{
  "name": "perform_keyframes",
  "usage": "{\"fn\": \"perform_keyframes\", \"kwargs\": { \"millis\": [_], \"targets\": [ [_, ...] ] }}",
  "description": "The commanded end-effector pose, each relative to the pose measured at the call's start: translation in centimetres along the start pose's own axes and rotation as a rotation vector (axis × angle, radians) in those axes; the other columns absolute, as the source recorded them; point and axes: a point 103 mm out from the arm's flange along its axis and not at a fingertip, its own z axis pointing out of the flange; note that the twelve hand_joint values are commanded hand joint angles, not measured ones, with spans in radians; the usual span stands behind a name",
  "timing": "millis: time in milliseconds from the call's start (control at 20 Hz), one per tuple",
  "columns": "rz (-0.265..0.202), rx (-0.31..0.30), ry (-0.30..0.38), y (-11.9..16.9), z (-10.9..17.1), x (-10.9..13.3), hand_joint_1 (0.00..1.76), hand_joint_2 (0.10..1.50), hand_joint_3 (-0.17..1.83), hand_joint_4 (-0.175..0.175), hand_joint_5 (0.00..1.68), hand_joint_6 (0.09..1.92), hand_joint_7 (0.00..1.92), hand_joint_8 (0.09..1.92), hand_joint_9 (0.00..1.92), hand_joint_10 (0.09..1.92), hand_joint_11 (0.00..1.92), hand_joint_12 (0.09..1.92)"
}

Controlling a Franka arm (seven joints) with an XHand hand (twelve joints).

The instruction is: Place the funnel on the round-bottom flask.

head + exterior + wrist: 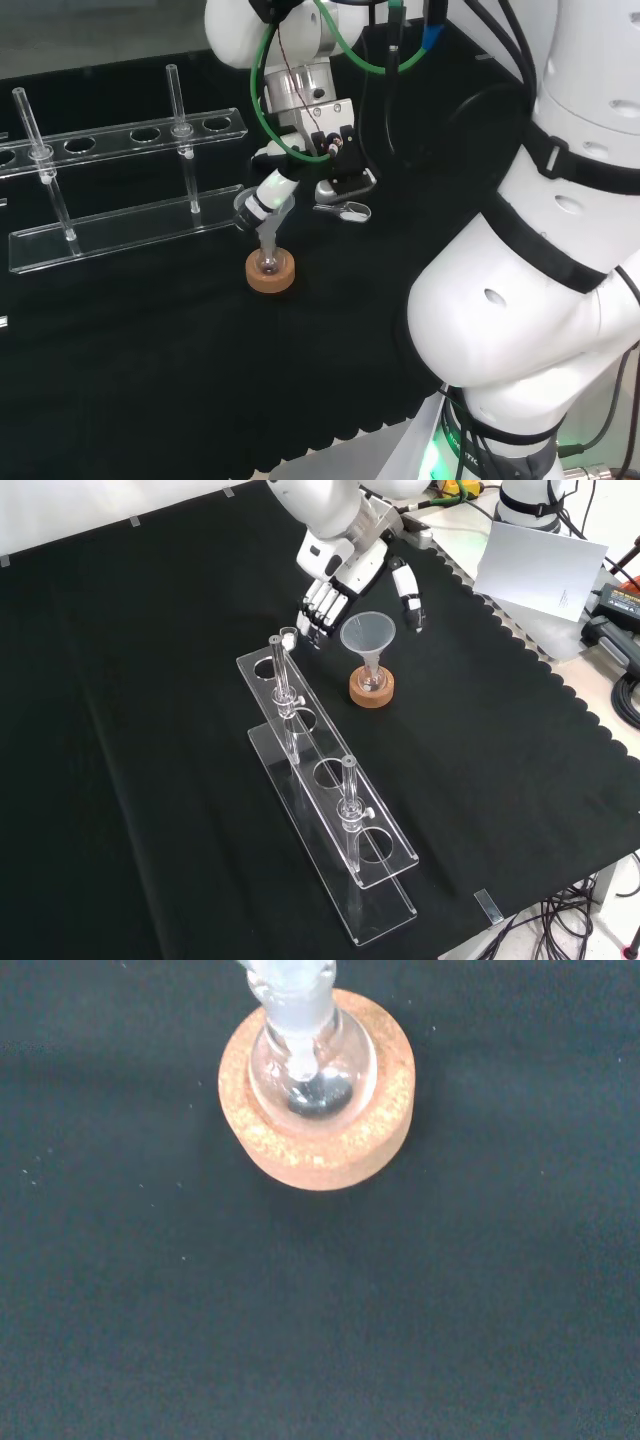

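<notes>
Head view: the black and white hand (300, 170) hangs above the clear glass funnel (258, 212), whose stem enters the small clear round-bottom flask (268, 264) on its round cork ring stand (271, 273). A clear plastic tube rack (120, 190) lies at about nine o'clock from the flask.

Front view: the funnel (368, 640) sits upright in the flask (372, 681), on the black-clothed counter (150, 730). The hand (345, 585) is released, fingers relaxed, at about eleven o'clock of the funnel, apart from it.

Wrist view: the flask (312, 1070) nests in the cork ring (330, 1150).
</notes>
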Motion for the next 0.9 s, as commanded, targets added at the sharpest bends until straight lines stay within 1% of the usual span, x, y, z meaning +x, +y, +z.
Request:
{"fn": "perform_keyframes", "kwargs": {
  "millis": [50, 350, 500, 650, 800, 900],
  "targets": [
    [-0.021, -0.04, 0.027, -1.2, -1.9, 0.0, 0.37, 0.6, 0.03, -0.042, 0.0, 0.09, 0.0, 0.11, 0.0, 0.09, 0.0, 0.09],
    [-0.008, -0.097, 0.028, -2.0, -4.0, -0.7, 0.37, 0.6, 0.02, -0.043, 0.0, 0.09, 0.0, 0.09, 0.0, 0.09, 0.0, 0.09],
    [0.013, -0.133, 0.031, -2.4, -5.4, -1.2, 0.36, 0.6, 0.02, -0.045, 0.0, 0.09, 0.0, 0.09, 0.0, 0.09, 0.0, 0.09],
    [0.035, -0.137, 0.022, -2.6, -6.1, -1.7, 0.37, 0.6, 0.03, -0.045, 0.0, 0.09, 0.0, 0.09, 0.0, 0.09, 0.0, 0.09],
    [0.086, -0.127, 0.007, -3.1, -6.8, -2.6, 0.37, 0.61, 0.03, -0.046, 0.0, 0.09, 0.0, 0.09, 0.0, 0.09, 0.0, 0.09],
    [0.121, -0.12, 0.013, -3.3, -6.9, -3.2, 0.38, 0.62, 0.03, -0.046, 0.0, 0.09, 0.0, 0.09, 0.0, 0.09, 0.0, 0.09]
  ]
}}
